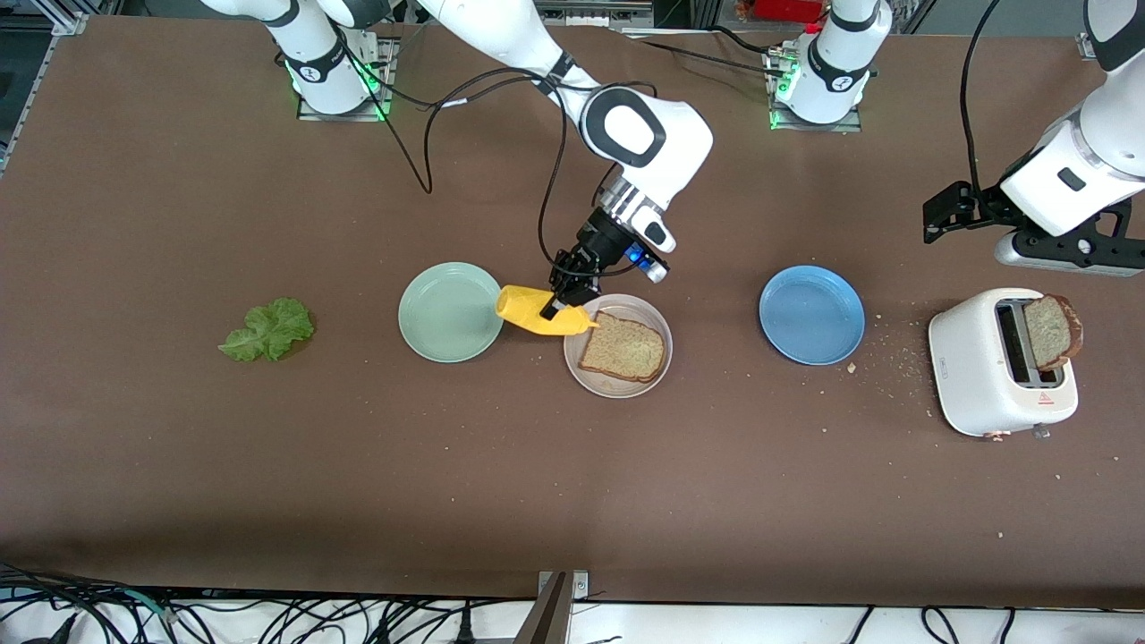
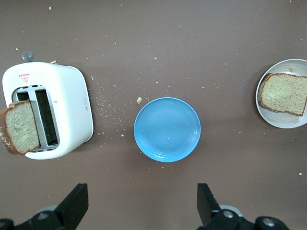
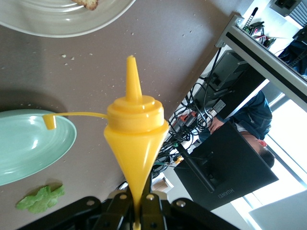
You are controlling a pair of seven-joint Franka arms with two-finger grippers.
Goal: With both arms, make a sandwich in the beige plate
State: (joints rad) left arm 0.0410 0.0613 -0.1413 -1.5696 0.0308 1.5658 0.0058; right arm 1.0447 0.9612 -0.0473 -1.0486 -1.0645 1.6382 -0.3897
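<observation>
The big counter (image 1: 268,465) is flat, dull brown and a bit rough, with pale crumbs near the toaster and black cables hanging off its edge nearest the front camera. The white toaster (image 1: 1000,362) is smooth and boxy with round corners, and a brown speckled bread slice (image 1: 1052,332) sticks up out of one slot. Three round shiny plates sit in a row: a blue plate (image 1: 811,314), a mint-green plate (image 1: 449,312), and between them the beige plate (image 1: 581,371) with a raised rim. A square slice of bread (image 1: 625,347) with a dark crust lies flat on the beige plate. A crinkly green lettuce leaf (image 1: 268,329) lies on the counter toward the right arm's end. The right claw (image 1: 562,304) is squeezed tight on a soft yellow squeeze bottle (image 1: 528,312), tipped sideways with its pointy tip over the beige plate's rim. The left claw (image 2: 141,203) hangs wide apart, holding nothing, above the counter near the blue plate, waiting.
</observation>
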